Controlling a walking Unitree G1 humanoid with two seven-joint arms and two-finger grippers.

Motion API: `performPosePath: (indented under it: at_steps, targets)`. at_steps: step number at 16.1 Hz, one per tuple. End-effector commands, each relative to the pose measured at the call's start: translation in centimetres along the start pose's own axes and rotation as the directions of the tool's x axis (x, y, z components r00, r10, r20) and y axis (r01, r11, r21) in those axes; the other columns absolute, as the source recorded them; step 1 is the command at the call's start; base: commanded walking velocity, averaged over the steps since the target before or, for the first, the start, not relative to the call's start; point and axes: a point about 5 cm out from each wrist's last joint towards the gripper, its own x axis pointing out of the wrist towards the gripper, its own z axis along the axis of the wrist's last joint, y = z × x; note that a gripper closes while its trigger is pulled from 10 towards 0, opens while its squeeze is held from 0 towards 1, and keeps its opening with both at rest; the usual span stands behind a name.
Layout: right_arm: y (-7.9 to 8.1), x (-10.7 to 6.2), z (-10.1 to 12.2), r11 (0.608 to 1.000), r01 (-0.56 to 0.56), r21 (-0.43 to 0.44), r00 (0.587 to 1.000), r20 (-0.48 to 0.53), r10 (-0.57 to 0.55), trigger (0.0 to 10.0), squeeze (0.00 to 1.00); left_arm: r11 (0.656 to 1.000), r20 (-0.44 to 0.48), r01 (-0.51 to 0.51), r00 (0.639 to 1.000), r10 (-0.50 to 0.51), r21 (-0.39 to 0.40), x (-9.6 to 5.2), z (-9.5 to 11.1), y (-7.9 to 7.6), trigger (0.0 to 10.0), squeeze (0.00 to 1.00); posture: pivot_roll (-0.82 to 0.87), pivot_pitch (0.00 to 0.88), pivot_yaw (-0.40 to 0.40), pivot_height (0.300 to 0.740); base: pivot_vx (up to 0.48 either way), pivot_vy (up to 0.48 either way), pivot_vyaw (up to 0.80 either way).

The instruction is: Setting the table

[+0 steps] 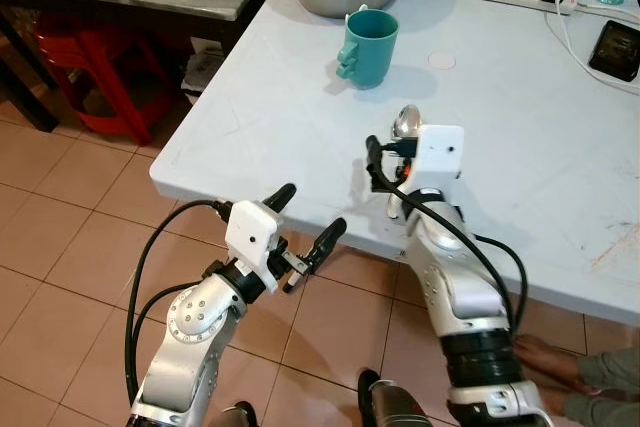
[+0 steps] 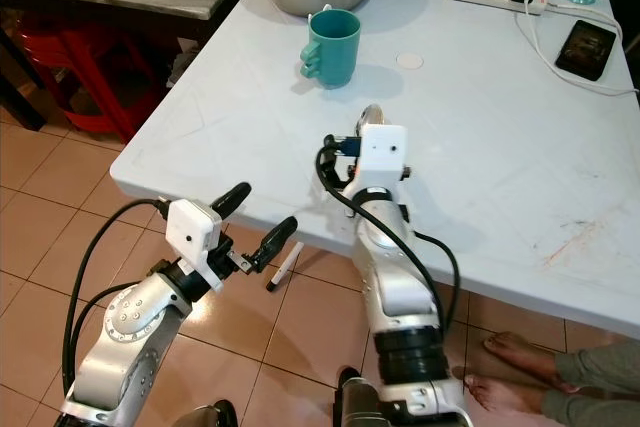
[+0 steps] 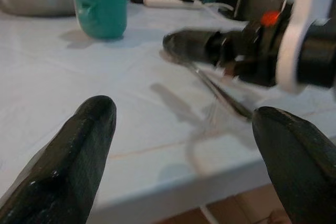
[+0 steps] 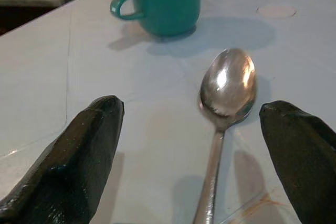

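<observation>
The right end effector [image 4: 194,156] is hovering low over the pale blue-white tabletop [image 1: 520,177] with its black fingers spread wide and grasping nothing, straddling the shiny metal spoon [image 4: 223,108], which is lying flat near the tabletop's front edge, bowl pointing toward the teal ceramic mug [image 1: 367,47]. If the spoon is to be taken, the fingers would do best closing across the thin handle, squarely, since a flat handle on a smooth surface is likely slipping away otherwise. The left end effector [image 1: 305,227] is waiting just off the edge, likewise spread and empty. No brand, label or writing is readable anywhere.
</observation>
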Motion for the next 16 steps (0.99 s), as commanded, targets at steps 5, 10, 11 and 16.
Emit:
performPosePath:
  at_steps: [5, 10, 11, 16]
  targets:
    - [-0.5, 0.6, -0.4, 0.999, 0.054, -0.006, 0.997, -0.055, -0.054, 10.0, 0.00, 0.998, 0.029, 0.055, 0.998, -0.055, -0.022, 0.0, 0.6, -0.4, 10.0, 0.00, -0.13, 0.251, 0.024, 0.740, 0.000, 0.000, 0.00]
    - [-0.9, 1.3, -0.8, 0.997, 0.071, 0.028, 0.992, -0.110, -0.067, 3.6, 0.00, 0.997, 0.016, 0.076, 0.997, -0.076, -0.011, -0.1, 0.3, -0.6, 10.0, 0.00, -0.13, 0.253, 0.021, 0.740, 0.000, 0.000, 0.00]
    - [-1.1, 1.6, -0.9, 0.996, 0.079, 0.040, 0.989, -0.130, -0.073, 0.9, 0.00, 0.996, 0.023, 0.090, 0.996, -0.090, -0.015, -0.1, 0.4, -0.6, 10.0, 0.00, -0.13, 0.251, 0.017, 0.740, 0.000, 0.000, 0.00]
    - [-1.4, 2.0, -1.7, 0.994, 0.088, 0.071, 0.978, -0.193, -0.073, 0.0, 0.00, 0.990, -0.004, 0.137, 0.991, -0.137, 0.041, -0.3, 0.2, 0.0, 10.0, 0.00, -0.13, 0.245, 0.019, 0.740, 0.000, 0.000, 0.00]
